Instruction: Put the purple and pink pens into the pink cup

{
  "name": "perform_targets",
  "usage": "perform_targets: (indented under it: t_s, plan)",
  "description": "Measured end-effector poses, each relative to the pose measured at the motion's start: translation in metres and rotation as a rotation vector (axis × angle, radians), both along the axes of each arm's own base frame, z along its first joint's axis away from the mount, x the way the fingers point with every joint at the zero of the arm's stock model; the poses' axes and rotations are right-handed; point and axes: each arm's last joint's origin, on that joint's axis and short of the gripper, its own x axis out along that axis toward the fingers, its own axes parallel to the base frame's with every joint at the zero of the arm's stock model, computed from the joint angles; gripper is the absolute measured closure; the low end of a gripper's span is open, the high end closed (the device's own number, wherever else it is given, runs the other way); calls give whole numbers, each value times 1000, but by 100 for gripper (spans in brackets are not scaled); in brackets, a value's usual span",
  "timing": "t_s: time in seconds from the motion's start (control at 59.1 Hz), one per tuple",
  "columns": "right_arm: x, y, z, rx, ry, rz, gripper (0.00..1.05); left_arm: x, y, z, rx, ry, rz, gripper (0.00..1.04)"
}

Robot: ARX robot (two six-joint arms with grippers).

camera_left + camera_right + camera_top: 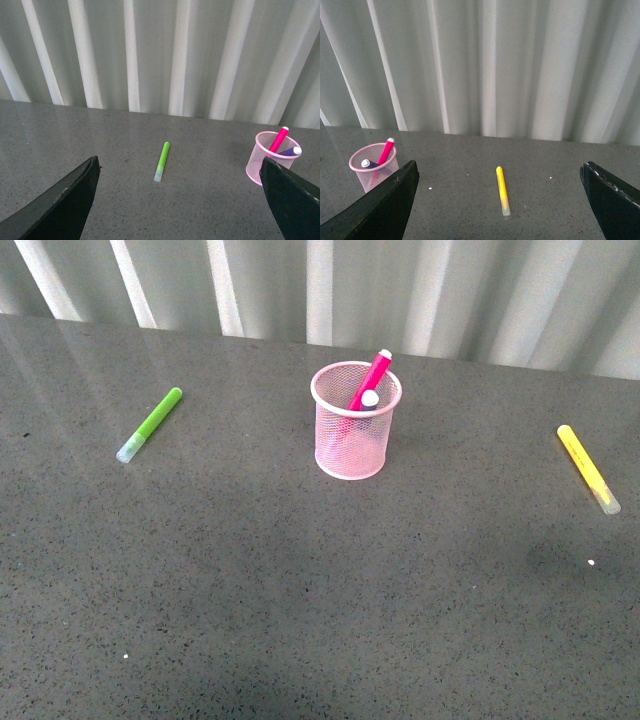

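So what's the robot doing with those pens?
Nothing is being held right now. The pink pen and purple pen already stand in the pink cup. The green marker and yellow marker lie on the table. Both grippers, left and right, are open and empty.

Grey speckled tabletop (300, 590); pale pleated curtain (400, 290) behind

Soft, even daylight fills the room, brightest off the pale curtain (330, 290) at the far side. The grey table (300, 590) has a dull sheen, with pale streaks of glare on its far left part. Shadows are faint; a weak dark patch lies near the right. All three views are sharp enough, slightly grainy. The wrist views' fingers (60, 205) show as dark silhouettes.
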Motion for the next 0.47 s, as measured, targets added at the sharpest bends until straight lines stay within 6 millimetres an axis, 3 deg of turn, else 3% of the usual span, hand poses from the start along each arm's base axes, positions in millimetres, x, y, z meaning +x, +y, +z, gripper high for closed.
perform_targets:
  t_s: [0.474]
  plan:
    - [0, 0, 0, 0, 0, 0, 7, 0, 0, 0, 0, 0, 0, 7]
